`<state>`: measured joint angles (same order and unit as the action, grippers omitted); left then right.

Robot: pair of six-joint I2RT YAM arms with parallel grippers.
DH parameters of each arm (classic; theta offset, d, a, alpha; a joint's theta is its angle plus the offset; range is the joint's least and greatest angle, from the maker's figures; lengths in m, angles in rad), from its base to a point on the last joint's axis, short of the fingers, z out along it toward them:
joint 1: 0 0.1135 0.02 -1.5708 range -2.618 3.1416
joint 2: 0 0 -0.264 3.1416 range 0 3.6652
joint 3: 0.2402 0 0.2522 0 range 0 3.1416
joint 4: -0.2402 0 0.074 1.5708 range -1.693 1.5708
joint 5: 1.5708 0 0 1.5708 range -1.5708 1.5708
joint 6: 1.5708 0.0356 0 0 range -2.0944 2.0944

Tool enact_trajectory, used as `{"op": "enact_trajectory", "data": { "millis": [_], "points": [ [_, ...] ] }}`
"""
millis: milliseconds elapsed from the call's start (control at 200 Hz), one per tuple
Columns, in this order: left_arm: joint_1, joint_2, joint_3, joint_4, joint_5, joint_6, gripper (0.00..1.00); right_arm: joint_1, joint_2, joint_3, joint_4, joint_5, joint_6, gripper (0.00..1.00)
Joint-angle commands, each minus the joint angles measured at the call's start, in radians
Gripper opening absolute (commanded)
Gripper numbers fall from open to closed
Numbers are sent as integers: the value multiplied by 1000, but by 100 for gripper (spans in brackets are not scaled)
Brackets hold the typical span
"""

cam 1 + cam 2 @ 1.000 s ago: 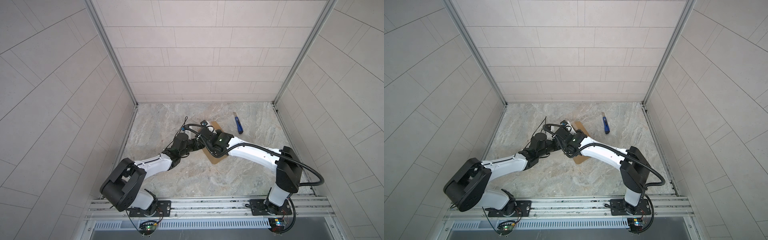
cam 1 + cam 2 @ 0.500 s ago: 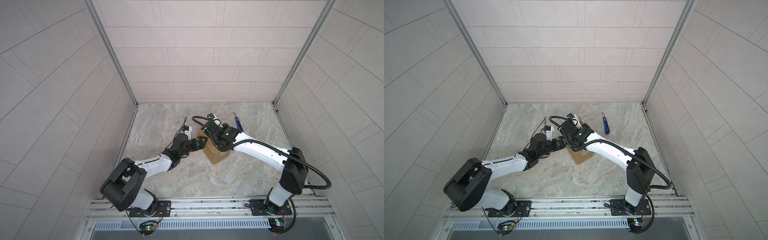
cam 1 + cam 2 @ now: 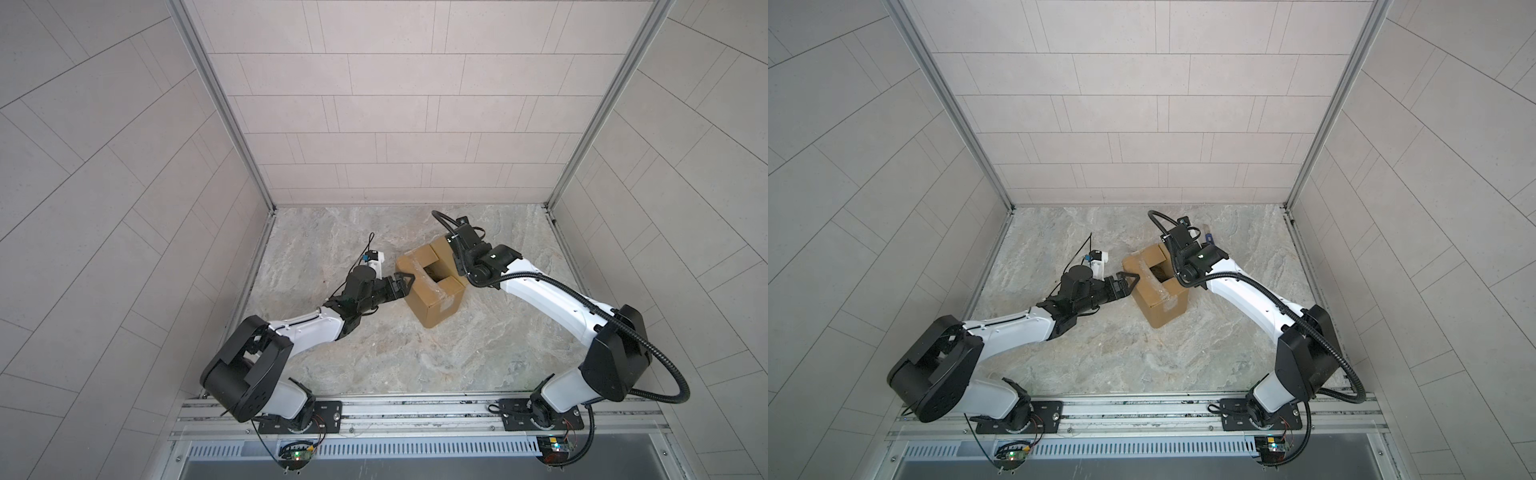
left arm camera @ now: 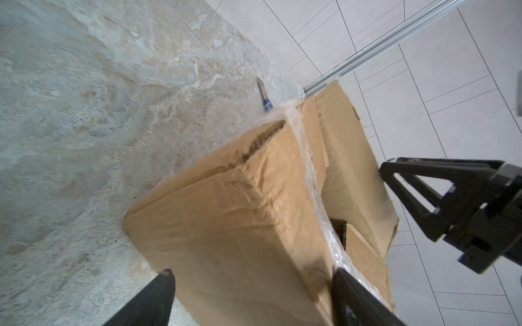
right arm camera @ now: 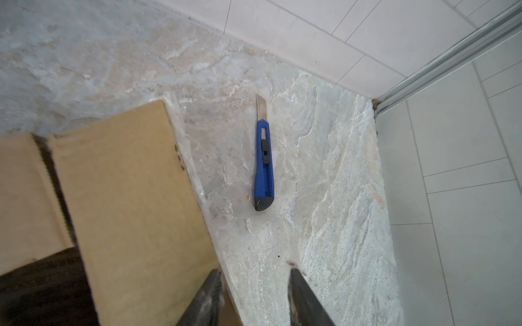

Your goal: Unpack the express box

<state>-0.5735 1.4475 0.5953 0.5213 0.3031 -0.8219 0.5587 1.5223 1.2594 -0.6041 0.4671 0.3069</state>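
**Box upright & open, both grippers at its sides**

The express box (image 3: 436, 309) stands on the stone-look tabletop (image 3: 374, 353), mid-table toward the back, between the two arms. Its top flaps (image 3: 415, 262) are folded out around a dark opening (image 3: 434, 272).

Left gripper (image 4: 252, 271): jaws very wide, straddling the box's near side. Can't tell if the pads press on it.

Right gripper (image 5: 254, 271): jaws part-way open w/ nothing between them, only bare table. It sits just beside the far flap.

Handling (my read): plain corrugated carton, prob. light. The wall is creased already, so it'll give under a hard squeeze. The clear tape (image 4: 313, 197) on the seam edge looks slick, so avoid it. Best hold is a pinch on a flap or the wall rim near a corner, where the board is stiffest. For bracing, span the box across its side faces. Being light, it may skid or tip if pushed from one side only.

View diffs:
- Both top views show the open mouth, but the inside is too dark to tell contents.
- The left wrist view shows the creases, the loose tape and the right gripper beyond the box. No look inside.
- The right wrist view shows a blue utility knife (image 5: 264, 169) on the table just past the box, blade out. The top views mostly hide it behind the right arm.
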Motion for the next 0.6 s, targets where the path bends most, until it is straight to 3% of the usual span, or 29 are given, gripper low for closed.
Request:
{"op": "enact_trajectory", "data": {
  "millis": [0,130,305,456,596],
  "points": [
    [14,40,-8,-188,-34,27,89,-22,-16,-52,45,-147,42,44],
    [14,25,28,-212,-26,36,89,-64,-19,-118,121,-272,82,44],
    [14,-70,93,-303,-29,60,90,-97,-26,-154,153,-356,156,44],
    [11,-166,194,-508,-82,107,91,-97,-34,-152,156,-423,185,45],
    [-14,-172,311,-689,-131,144,92,-97,-42,-193,215,-494,251,45]
  ]
}}
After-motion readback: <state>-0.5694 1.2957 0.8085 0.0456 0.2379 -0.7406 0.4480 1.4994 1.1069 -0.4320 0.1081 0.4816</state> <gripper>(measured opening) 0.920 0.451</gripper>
